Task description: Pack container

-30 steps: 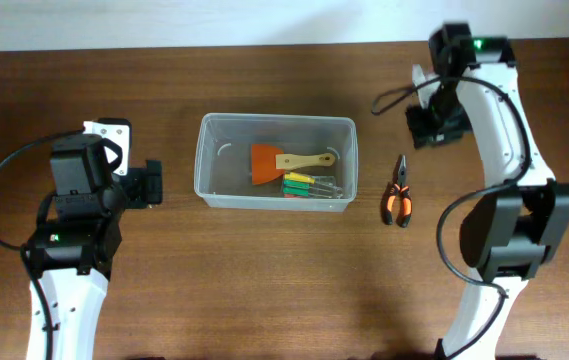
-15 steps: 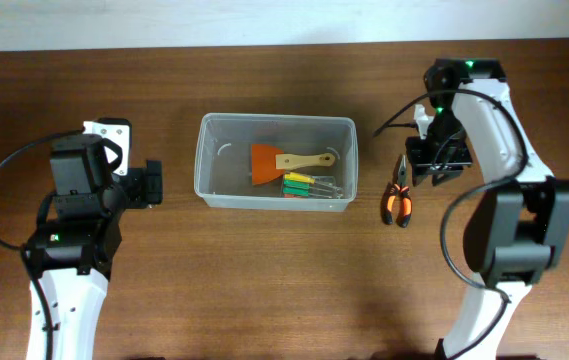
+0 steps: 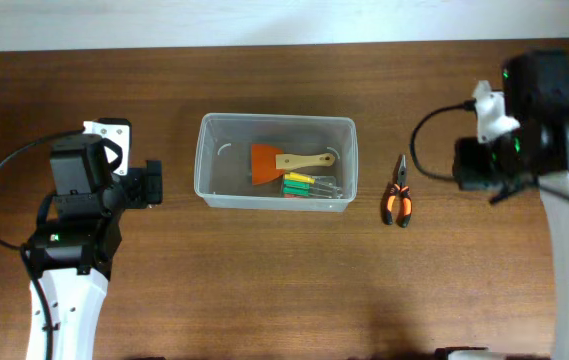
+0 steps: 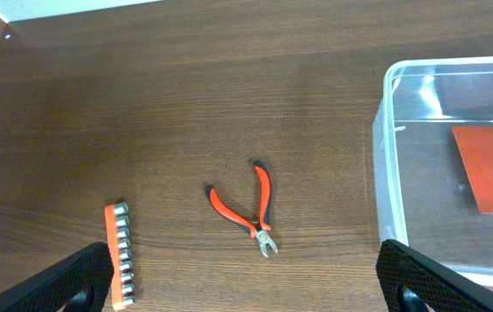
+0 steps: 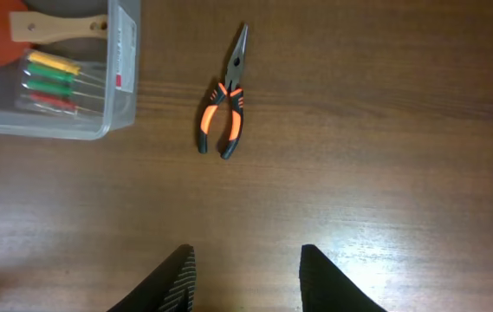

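The container (image 3: 204,165) is a clear plastic bin at the table's middle. In it lie an orange scraper with a wooden handle (image 3: 269,163) and a small case of coloured screwdrivers (image 3: 309,185). Orange-and-black pliers (image 3: 396,198) lie on the table just right of the bin, and also show in the right wrist view (image 5: 223,108). My right gripper (image 5: 248,282) is open and empty, above bare table right of the pliers. My left gripper (image 4: 246,290) is wide open and empty, left of the container (image 4: 383,173).
In the left wrist view, small red cutters (image 4: 248,208) and an orange strip of metal bits (image 4: 120,254) lie on the table left of the bin. The overhead view does not show them. The right wrist view shows the bin's corner (image 5: 107,130).
My right arm has swung from the far side near the bin's right end out to the right, away from the pliers. The left arm and the objects have not moved.
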